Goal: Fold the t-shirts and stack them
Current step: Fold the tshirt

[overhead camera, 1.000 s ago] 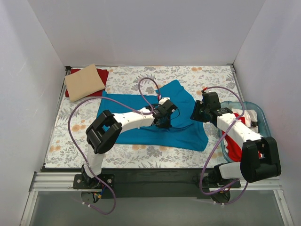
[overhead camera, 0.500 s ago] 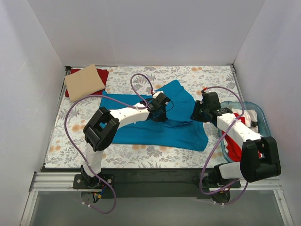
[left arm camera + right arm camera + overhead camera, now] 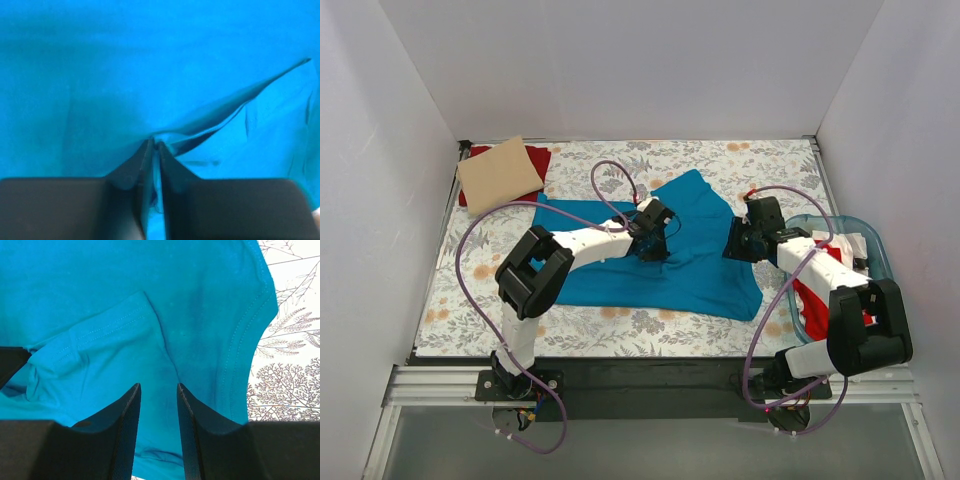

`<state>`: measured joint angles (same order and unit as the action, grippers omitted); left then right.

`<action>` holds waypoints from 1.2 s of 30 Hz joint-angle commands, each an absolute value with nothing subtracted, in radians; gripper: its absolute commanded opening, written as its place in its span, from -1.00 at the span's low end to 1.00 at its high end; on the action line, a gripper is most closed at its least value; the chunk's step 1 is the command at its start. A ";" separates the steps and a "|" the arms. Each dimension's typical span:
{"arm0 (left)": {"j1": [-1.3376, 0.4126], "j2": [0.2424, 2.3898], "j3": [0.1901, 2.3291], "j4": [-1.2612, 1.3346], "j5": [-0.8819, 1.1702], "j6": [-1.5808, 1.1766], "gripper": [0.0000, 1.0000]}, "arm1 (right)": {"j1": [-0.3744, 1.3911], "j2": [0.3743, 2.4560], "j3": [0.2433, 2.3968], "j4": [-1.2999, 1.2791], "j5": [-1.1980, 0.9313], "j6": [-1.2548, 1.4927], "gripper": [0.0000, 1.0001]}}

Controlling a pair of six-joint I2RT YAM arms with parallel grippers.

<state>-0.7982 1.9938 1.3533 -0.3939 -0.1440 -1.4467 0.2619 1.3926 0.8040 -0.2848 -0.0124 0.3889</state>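
Note:
A teal-blue t-shirt (image 3: 665, 265) lies spread on the floral cloth in the middle of the table. My left gripper (image 3: 656, 238) is over its middle, shut on a pinched fold of the teal-blue t-shirt (image 3: 200, 131). My right gripper (image 3: 740, 243) is open above the shirt's right side, over a sleeve fold (image 3: 107, 342) and hemmed edge (image 3: 245, 340). A folded tan-beige t-shirt (image 3: 498, 173) lies on a red t-shirt (image 3: 535, 158) at the back left. More red t-shirts (image 3: 815, 305) sit in the tub at right.
A clear blue-tinted plastic tub (image 3: 876, 248) stands at the right edge, holding red and white cloth. The floral table cloth (image 3: 460, 290) covers the table. White walls close in on three sides. Purple cables loop over both arms.
My left gripper has moved left and back across the teal shirt, dragging the pinched fold with it. My right gripper has shifted slightly left over the shirt's right side.

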 commanded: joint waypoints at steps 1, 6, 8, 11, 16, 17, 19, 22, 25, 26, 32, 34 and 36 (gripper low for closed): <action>-0.782 1.964 1.338 -0.371 -0.160 -1.445 -0.75 | 0.258 1.404 0.847 -0.258 -0.026 0.377 -0.17; -0.723 1.899 1.348 -0.370 -0.187 -1.430 -0.40 | 0.256 1.437 0.914 -0.258 -0.017 0.367 -0.06; -0.654 1.858 1.358 -0.377 -0.201 -1.421 -0.31 | 0.249 1.463 0.984 -0.258 -0.018 0.356 0.05; -0.554 1.824 1.393 -0.400 -0.257 -1.393 -0.27 | 0.238 1.538 1.070 -0.255 -0.037 0.331 0.13; -0.410 1.864 1.479 -0.489 -0.339 -1.347 -0.28 | 0.227 1.722 1.264 -0.245 -0.015 0.310 0.14; -0.393 1.877 1.488 -0.498 -0.345 -1.341 -0.30 | 0.216 1.752 1.288 -0.245 -0.024 0.308 0.14; -0.344 1.893 1.493 -0.488 -0.321 -1.324 -0.31 | 0.209 1.822 1.343 -0.250 -0.050 0.316 0.14; -0.308 1.942 1.512 -0.480 -0.261 -1.307 -0.35 | 0.195 1.905 1.409 -0.262 -0.067 0.331 0.13; -0.305 1.997 1.545 -0.482 -0.249 -1.286 -0.37 | 0.195 1.970 1.449 -0.273 -0.104 0.354 0.09; -0.305 2.012 1.548 -0.486 -0.249 -1.285 -0.37 | 0.195 1.982 1.451 -0.273 -0.119 0.365 0.08; -0.305 2.052 1.503 -0.466 -0.226 -1.295 -0.39 | 0.187 2.025 1.396 -0.275 -0.109 0.413 0.03; -0.305 2.052 1.474 -0.454 -0.213 -1.299 -0.39 | 0.178 2.011 1.372 -0.273 -0.103 0.417 0.02; -0.307 2.051 1.457 -0.445 -0.187 -1.307 -0.39 | 0.158 1.994 1.335 -0.273 -0.095 0.422 0.03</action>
<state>-0.3042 2.0853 1.4841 -0.4561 -0.2203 -1.3106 0.1848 2.0274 1.3857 -0.2581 -0.1070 0.3981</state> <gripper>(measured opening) 0.306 0.513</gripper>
